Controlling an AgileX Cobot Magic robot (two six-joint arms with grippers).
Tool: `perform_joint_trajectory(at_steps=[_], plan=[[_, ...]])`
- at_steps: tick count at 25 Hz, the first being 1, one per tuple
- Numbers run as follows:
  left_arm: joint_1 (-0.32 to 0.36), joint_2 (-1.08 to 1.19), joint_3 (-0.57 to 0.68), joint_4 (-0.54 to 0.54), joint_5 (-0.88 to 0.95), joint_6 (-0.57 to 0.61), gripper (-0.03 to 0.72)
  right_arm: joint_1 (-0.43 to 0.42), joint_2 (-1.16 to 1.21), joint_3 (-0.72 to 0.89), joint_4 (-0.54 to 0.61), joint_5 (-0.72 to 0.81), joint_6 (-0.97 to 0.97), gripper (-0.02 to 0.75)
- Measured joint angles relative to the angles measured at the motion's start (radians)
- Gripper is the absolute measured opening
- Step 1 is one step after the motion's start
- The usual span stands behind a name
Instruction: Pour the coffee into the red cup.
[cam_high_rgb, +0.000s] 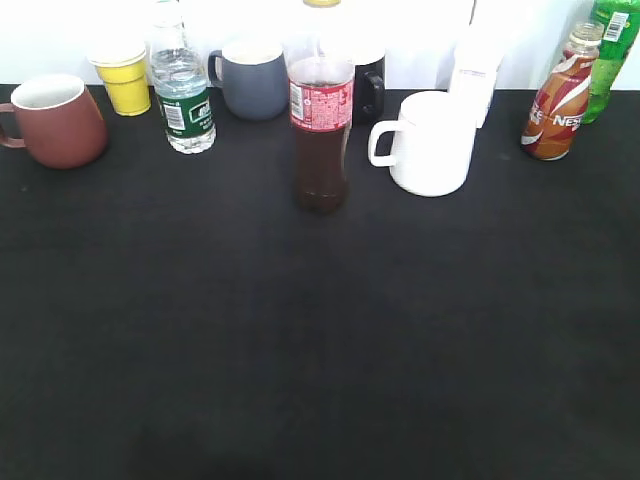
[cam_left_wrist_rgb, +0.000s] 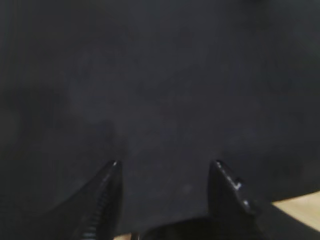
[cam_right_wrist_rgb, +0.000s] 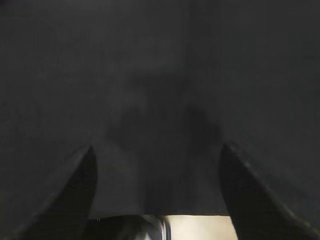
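The coffee bottle (cam_high_rgb: 557, 108), small with a brown-orange-white Nescafe label, stands upright at the far right of the black table. The brick-red cup (cam_high_rgb: 58, 120) with a white inside sits at the far left, handle to the left. Neither gripper shows in the exterior view. My left gripper (cam_left_wrist_rgb: 166, 164) is open and empty over bare black cloth. My right gripper (cam_right_wrist_rgb: 157, 150) is open and empty over black cloth near the table's edge.
Along the back stand a yellow paper cup (cam_high_rgb: 123, 78), a green-labelled water bottle (cam_high_rgb: 184, 95), a grey-blue mug (cam_high_rgb: 251, 78), a red-labelled cola bottle (cam_high_rgb: 321, 130), a black mug (cam_high_rgb: 368, 88), a white mug (cam_high_rgb: 428, 143) and a green bottle (cam_high_rgb: 612, 50).
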Motion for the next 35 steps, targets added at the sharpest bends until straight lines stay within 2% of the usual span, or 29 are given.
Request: perform_joint_trajectory(at_steps=[4,7,10,12,17,22,25,28,31,35], plan=[[0.0,-0.115,0.022,0.017,0.0,0.0,0.418,0.0,-0.22,0.152,-0.047,0.013,0.004,0.589],[0.0,-0.166,0.165,0.024,0.0,0.0,0.418,0.0,-0.294,0.288,-0.102,-0.011,0.004,0.589],[-0.001,-0.183,0.315,0.025,0.009,0.0,0.418,0.0,-0.295,0.326,-0.105,-0.061,0.004,0.589],[-0.001,-0.187,0.32,0.032,-0.013,0.0,0.418,0.0,-0.295,0.35,-0.104,-0.117,0.004,0.589],[-0.001,-0.187,0.365,0.087,-0.138,0.0,0.418,0.0,-0.295,0.356,-0.1,-0.13,0.005,0.589],[-0.001,-0.187,0.368,0.085,-0.145,0.001,0.43,0.0,-0.295,0.356,-0.092,-0.133,-0.003,0.589],[-0.001,-0.187,0.368,0.063,-0.145,0.001,0.519,0.0,-0.295,0.356,-0.035,-0.134,-0.083,0.589],[-0.001,-0.187,0.368,0.014,-0.148,0.061,0.53,0.0,-0.295,0.356,0.041,-0.135,-0.174,0.589],[-0.001,-0.187,0.368,0.001,-0.151,0.077,0.53,0.0,-0.295,0.356,0.043,-0.135,-0.178,0.589],[-0.001,-0.187,0.368,-0.06,-0.151,0.165,0.531,0.0,-0.295,0.356,0.043,-0.135,-0.178,0.589]])
